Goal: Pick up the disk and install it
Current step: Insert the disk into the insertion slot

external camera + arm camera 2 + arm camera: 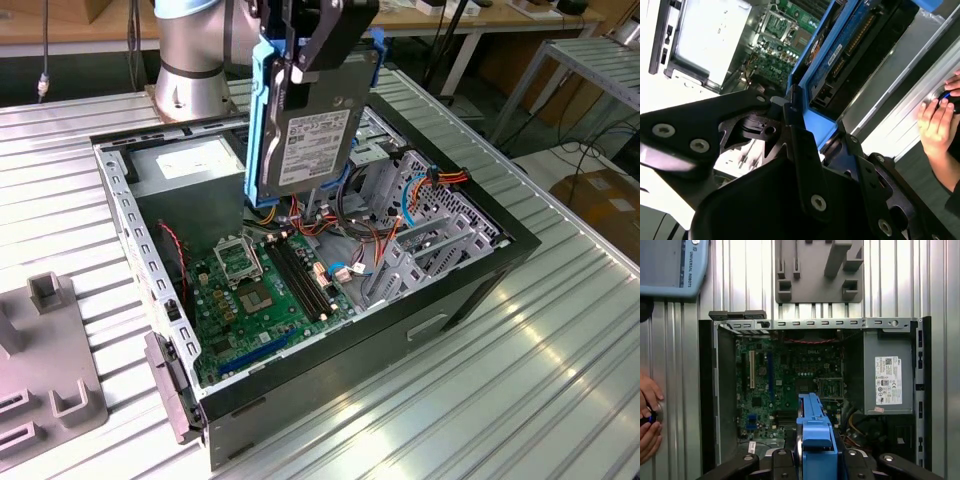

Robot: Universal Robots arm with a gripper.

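Plainly, at nine o'clock in the exterior view: a grey fixture plate [50,380]; at ten, a power-supply box [190,165] inside the open case [460,300]. Near twelve, holds the disk [318,140] clamped in the gripper [305,62], on edge, well above the motherboard [260,290]. Seems nipped across the disk's thickness, though partly hidden. Judged stiff, weighty, shock-shy; best taken by the rail edges, never label face or connector. Toward three, a metal drive cage [430,245].

Exterior view oblique, from above — both wrist views down into case [815,323]
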